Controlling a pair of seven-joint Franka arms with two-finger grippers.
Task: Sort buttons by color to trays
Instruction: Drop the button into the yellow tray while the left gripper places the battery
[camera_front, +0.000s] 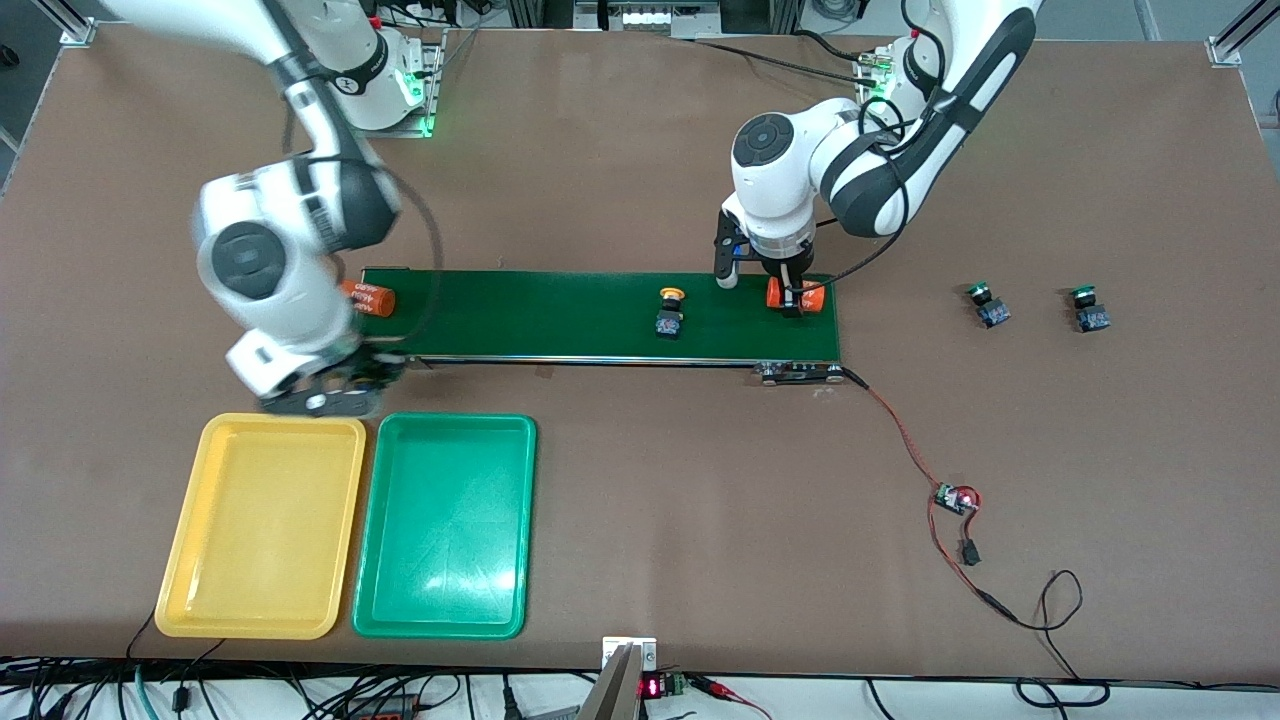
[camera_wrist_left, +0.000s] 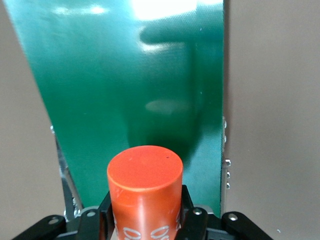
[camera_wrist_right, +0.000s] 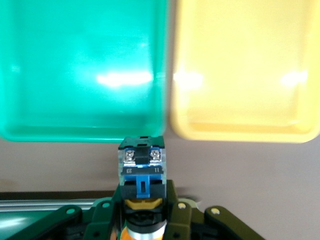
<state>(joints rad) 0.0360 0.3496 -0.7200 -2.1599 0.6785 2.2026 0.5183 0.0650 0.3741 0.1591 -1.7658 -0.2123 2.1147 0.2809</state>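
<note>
**Risk Notice: Yellow Button Release Near the Tray Boundary**

Trays are lying nearest the camera: the yellow tray (camera_front: 262, 527) and the green tray (camera_front: 445, 527) are sitting side by side, just apart, both holding nothing.

The right pincer (camera_front: 335, 388) is clamping a yellow-capped button (camera_wrist_right: 141, 172) by its cap end, body pointing outward. It is hovering over the strip of counter (camera_front: 640, 500) between the conveyor belt (camera_front: 600, 315) and the trays, roughly in line with the gap between them.

- Hazard: a release from here is likely dropping the button on the counter or into the green tray. Cause: the pincer is not yet standing over the yellow tray.
- Hazard: the button is bouncing out of the shallow tray. Cause: release from height.

A second yellow-capped button (camera_front: 670, 312) is resting mid-belt. Two green-capped buttons (camera_front: 989, 305) (camera_front: 1088, 309) are standing on the counter toward the left arm's end.

The left pincer (camera_front: 788, 296) is clamping an orange cylinder (camera_wrist_left: 145, 192) at the belt end. Another orange cylinder (camera_front: 368, 298) is lying at the belt's right-arm end.
</note>
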